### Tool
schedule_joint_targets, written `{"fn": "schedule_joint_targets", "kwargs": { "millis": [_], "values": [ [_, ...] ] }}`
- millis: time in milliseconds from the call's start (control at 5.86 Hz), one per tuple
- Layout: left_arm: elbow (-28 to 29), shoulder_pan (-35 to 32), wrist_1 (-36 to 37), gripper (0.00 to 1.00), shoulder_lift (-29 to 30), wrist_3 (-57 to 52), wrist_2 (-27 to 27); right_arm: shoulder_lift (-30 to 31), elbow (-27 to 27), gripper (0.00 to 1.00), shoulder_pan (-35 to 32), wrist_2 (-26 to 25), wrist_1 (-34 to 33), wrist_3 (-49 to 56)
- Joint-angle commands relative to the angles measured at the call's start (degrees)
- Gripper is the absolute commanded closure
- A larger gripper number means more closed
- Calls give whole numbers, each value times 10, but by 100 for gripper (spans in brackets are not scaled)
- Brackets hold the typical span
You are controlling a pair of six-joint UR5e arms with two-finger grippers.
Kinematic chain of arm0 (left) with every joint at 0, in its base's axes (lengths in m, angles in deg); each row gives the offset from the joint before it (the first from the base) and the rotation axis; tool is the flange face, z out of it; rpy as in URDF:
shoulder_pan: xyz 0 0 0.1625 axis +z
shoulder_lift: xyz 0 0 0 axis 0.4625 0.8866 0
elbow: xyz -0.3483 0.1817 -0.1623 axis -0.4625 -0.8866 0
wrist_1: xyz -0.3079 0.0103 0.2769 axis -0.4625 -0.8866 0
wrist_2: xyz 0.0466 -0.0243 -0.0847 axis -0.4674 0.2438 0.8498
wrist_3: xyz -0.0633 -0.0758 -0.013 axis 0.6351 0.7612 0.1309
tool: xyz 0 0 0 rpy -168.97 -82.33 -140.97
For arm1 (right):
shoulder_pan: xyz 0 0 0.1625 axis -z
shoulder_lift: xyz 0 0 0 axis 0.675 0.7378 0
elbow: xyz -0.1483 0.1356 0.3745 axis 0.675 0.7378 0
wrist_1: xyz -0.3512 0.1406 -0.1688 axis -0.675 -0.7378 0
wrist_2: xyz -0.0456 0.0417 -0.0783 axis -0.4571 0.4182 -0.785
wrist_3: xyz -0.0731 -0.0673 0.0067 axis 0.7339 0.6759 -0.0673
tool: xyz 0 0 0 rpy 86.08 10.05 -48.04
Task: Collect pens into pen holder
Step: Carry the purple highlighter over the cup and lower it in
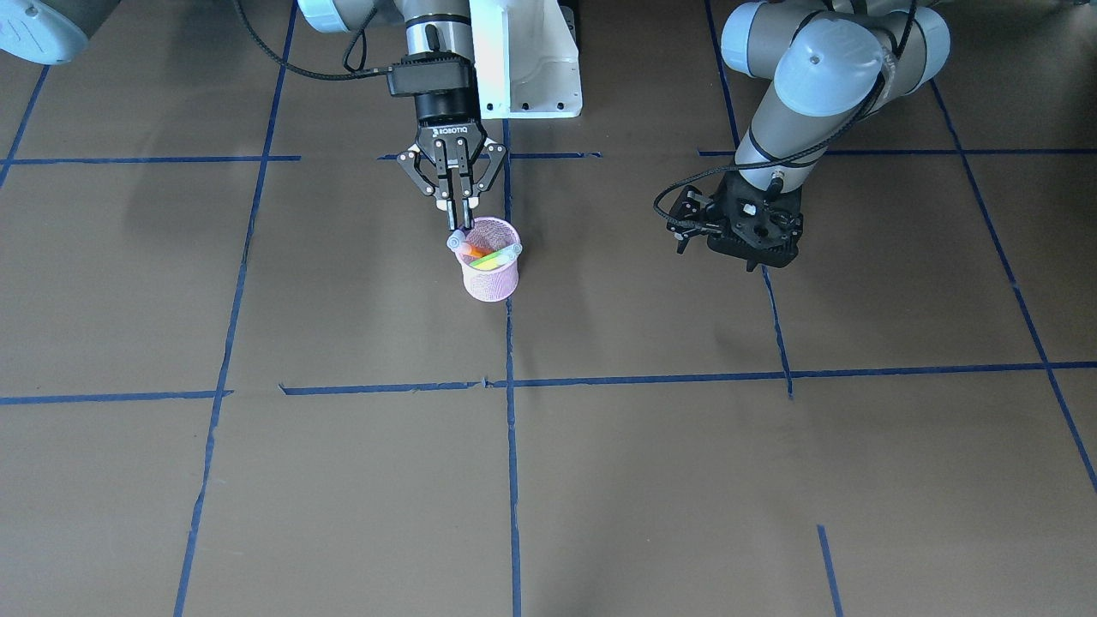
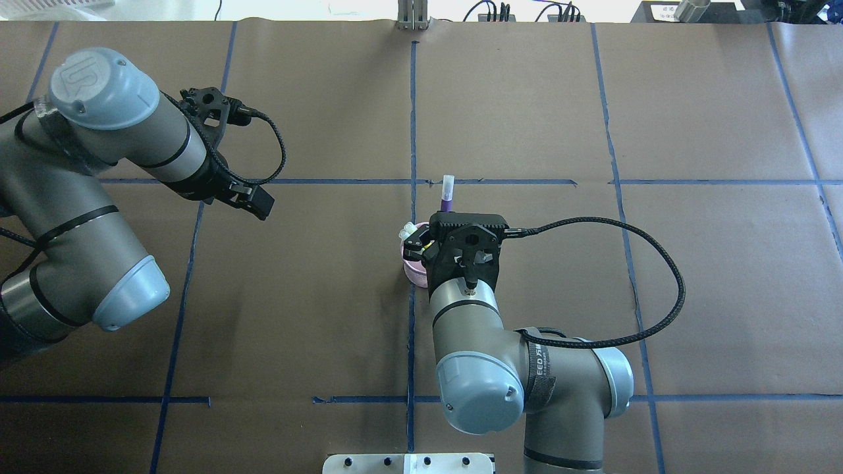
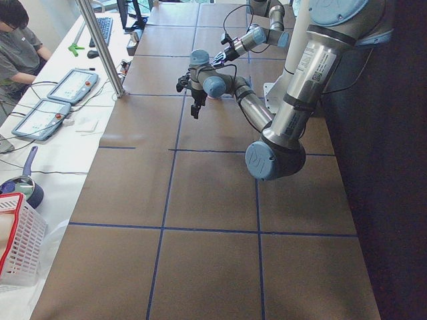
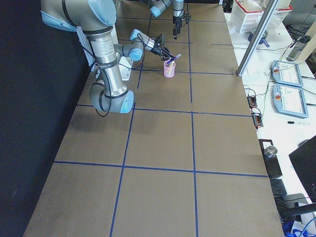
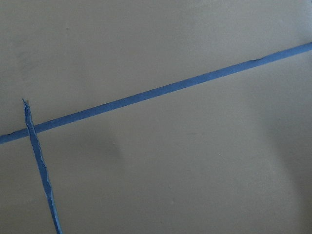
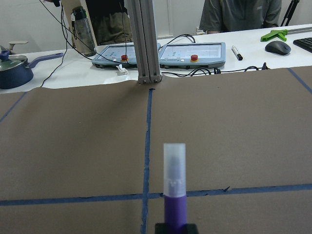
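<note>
My right pincer [image 1: 460, 223] grips the purple pen [image 2: 448, 194], tilted over the pen holder [image 1: 491, 276] so that its lower end is inside the rim.

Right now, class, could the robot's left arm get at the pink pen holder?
Probably not from above: the right claw, shut on the purple pen, hangs over the pink pen holder's mouth. The left claw sits far off, though the holder's side facing it looks unblocked.

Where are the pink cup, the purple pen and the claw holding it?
Cup [image 1: 491, 278]: front view, its mesh wall.
Purple pen [image 6: 174, 185]: right wrist view, its pale cap.
Right claw [image 1: 460, 221]: front view, between its fingertips.
</note>
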Motion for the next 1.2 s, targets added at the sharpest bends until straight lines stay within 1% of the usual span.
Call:
{"fn": "schedule_joint_targets", "kwargs": {
  "millis": [0,171,341,512,683,854,1024],
  "values": [
    [-1,-1,0,0,0,0,0,-1,4,60,2,2,1,-2],
    [-1,0,0,0,0,0,1,-1,3,1,2,5,0,-1],
    [-1,0,0,0,0,0,1,-1,-1,0,2,27,0,-1],
    [-1,0,0,0,0,0,0,-2,-29,0,-12,85,-6,0],
    [-1,0,0,0,0,0,0,-2,-35,0,-63,210,-17,0],
    [-1,-1,0,0,-2,-1,1,-13,-37,0,-118,340,-94,3],
    [-2,-4,1,0,-2,-3,1,-24,-38,0,-160,423,-143,25]
  ]
}}
